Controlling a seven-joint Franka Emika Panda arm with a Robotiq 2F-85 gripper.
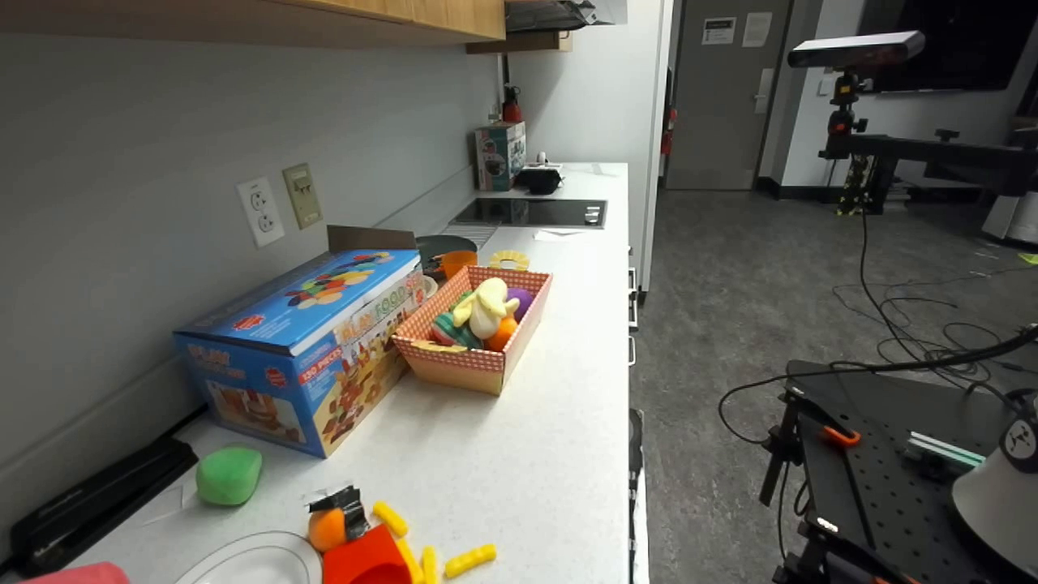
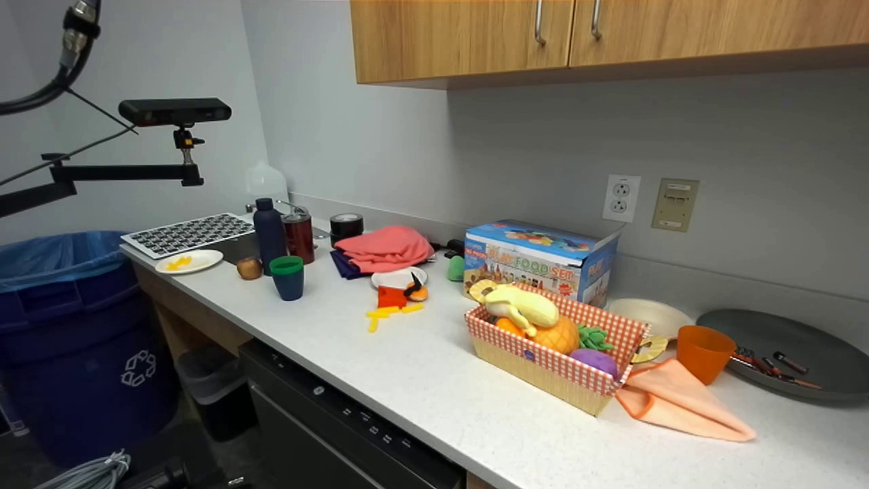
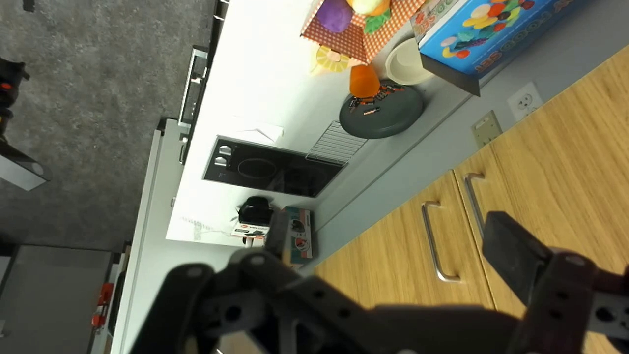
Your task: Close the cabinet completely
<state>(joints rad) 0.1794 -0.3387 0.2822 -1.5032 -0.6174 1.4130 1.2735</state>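
We log the gripper [image 3: 390, 226] in the wrist view, fingers [image 3: 513, 250] spread wide at seven and four o'clock, the wooden cabinet [image 3: 540, 191] beyond at three to five o'clock with two metal handles [image 3: 432, 242], and in an exterior view its paired doors [image 2: 614, 42] at one o'clock look flush above the counter [image 2: 407, 367].

Wall [image 2: 529, 136] beneath the cabinet [image 2: 638, 30]: soft shadow, noted in an exterior view. Wrist view: desk [image 3: 260, 73] below the cabinet overexposed nearly to white; end effector [image 3: 390, 228], in front of the cabinet, dark and out of focus.
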